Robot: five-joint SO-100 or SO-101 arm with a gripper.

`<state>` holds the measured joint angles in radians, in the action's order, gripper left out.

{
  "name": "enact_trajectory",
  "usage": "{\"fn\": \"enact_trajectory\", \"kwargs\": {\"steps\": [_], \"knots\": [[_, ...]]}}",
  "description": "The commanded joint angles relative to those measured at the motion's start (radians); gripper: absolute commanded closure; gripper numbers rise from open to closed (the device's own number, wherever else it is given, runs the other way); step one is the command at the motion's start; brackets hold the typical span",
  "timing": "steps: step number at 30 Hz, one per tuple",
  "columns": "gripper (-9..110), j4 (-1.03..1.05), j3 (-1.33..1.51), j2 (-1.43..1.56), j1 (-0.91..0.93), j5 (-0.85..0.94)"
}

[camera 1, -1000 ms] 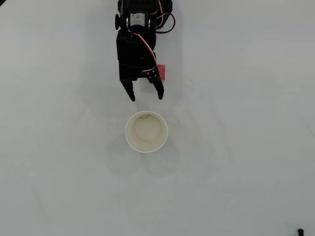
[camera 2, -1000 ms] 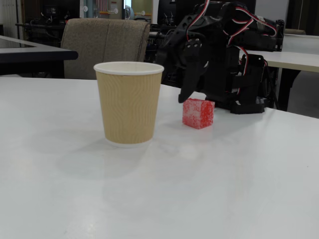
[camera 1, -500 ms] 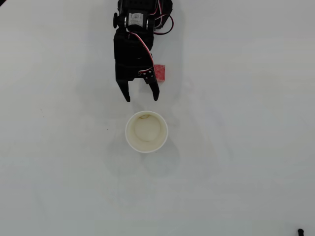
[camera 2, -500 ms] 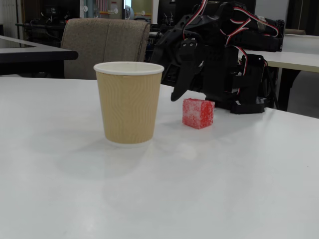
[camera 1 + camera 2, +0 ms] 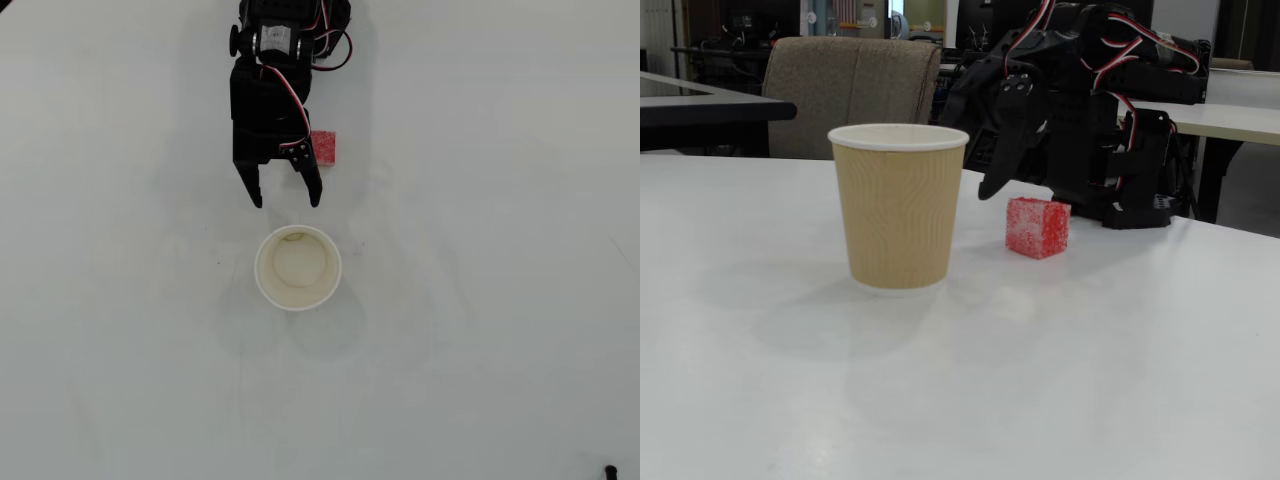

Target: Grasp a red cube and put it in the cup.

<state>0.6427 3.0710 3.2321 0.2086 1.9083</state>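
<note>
**Claw open and empty above table; cube beside it**

Fixed view, nearest: the paper cup (image 5: 899,205) stands upright, in front of the claw (image 5: 286,198). Behind it, the red cube (image 5: 1037,227) rests on the white table (image 5: 1060,380), just beside the claw's finger (image 5: 312,180), outside the jaws. Jaws are spread moderately, gripping nothing.
</note>
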Motion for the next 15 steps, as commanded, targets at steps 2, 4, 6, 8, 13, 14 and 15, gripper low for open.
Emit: {"fn": "enact_trajectory", "kwargs": {"steps": [2, 4, 6, 8, 13, 14, 15], "knots": [[75, 0.003, 0.075, 0.017, -0.086, -0.009], [75, 0.023, 0.075, 0.017, -0.137, -0.009], [75, 0.043, 0.075, 0.017, -0.179, -0.009], [75, 0.055, 0.075, 0.017, -0.21, -0.009], [75, 0.084, 0.075, 0.017, -0.252, -0.009], [75, 0.084, 0.075, 0.017, -0.258, -0.009], [75, 0.084, 0.075, 0.017, -0.261, -0.003]]}}
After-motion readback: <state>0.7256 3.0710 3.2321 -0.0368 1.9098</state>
